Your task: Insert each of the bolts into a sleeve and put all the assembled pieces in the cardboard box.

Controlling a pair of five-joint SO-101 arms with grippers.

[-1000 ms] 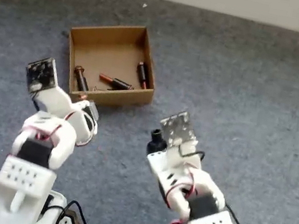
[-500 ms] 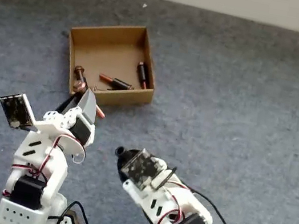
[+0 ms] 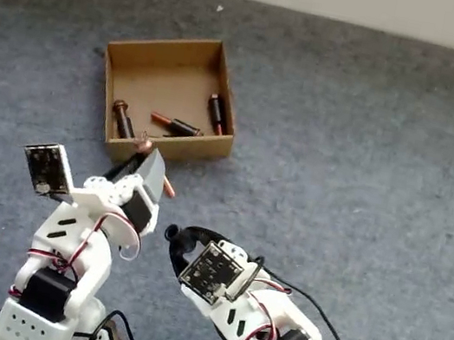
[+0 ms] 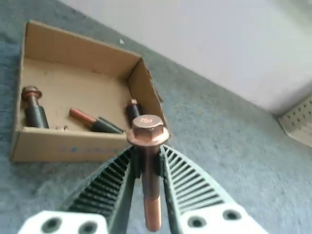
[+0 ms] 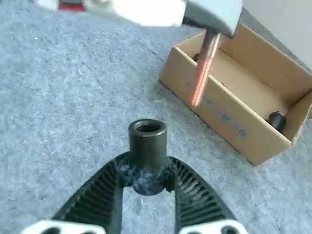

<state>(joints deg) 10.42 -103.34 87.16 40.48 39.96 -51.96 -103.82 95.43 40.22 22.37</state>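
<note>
**Bolt and sleeve brought face to face beside a part-filled cardboard box**

High view: the left gripper (image 3: pixel 150 167) is clamped on a copper bolt (image 3: pixel 168 186) just in front of the cardboard box (image 3: pixel 174 145). The right gripper (image 3: pixel 178 236), near it on the grey carpet (image 3: pixel 369 160), is closed around a dark sleeve (image 3: pixel 172 233). Three assembled pieces (image 3: pixel 175 125) lie in the box.

Left wrist view: the jaws pinch the bolt (image 4: pixel 151 195) just under its hex head, leaving the lower shank bare, seemingly so that it can enter a sleeve.

Right wrist view: the sleeve (image 5: pixel 147 144) is gripped at its lower part with the open bore facing the bolt (image 5: pixel 202 68), whose free end hangs off to one side of it. By the look of it, the two have yet to be lined up and mated.
</note>
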